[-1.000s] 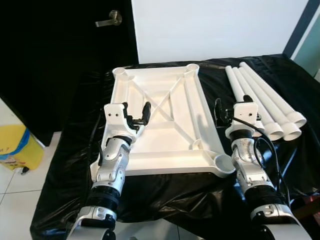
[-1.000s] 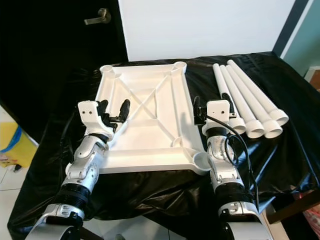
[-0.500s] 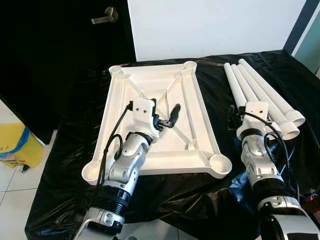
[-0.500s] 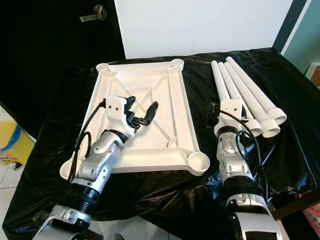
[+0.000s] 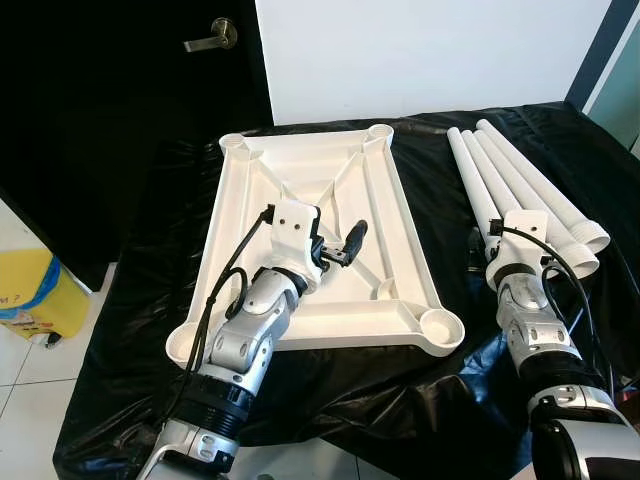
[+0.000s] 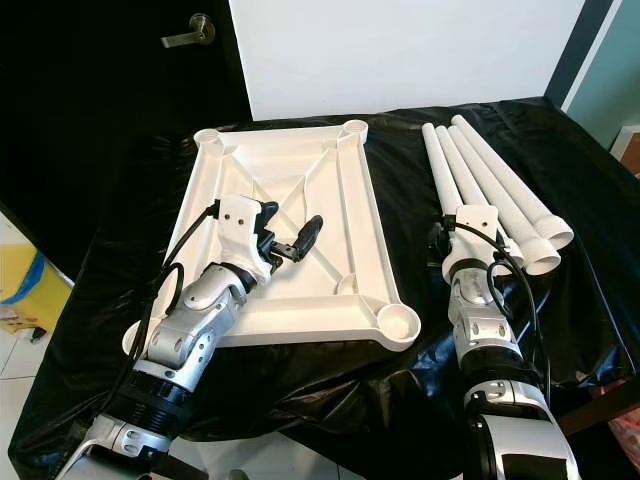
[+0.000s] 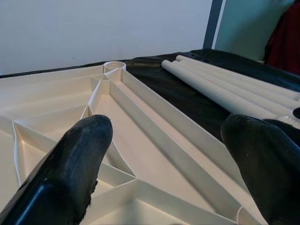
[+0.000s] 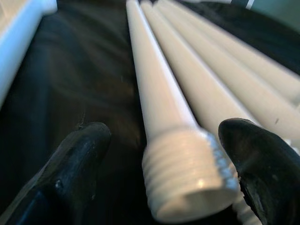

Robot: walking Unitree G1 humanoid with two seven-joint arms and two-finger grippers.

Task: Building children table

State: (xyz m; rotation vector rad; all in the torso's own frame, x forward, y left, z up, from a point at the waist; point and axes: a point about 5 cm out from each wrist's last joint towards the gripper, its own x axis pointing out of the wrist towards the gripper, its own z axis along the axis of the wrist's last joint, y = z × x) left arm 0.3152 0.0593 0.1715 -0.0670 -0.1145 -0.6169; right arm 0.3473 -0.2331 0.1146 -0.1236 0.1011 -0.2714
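White threaded plastic table leg (image 8: 180, 154) lies lengthwise between the open right gripper's (image 8: 161, 154) fingers; left gripper (image 7: 173, 154) open over the white ribbed tabletop (image 5: 385, 215).

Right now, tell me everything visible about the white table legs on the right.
The table legs are four long white tubes, plastic by the look, lying side by side on the black cloth to the right of the upturned tabletop, apart from it. Their near ends are wider; the leftmost ends in a threaded collar. The right gripper is open, its fingers either side of that collar without touching it.
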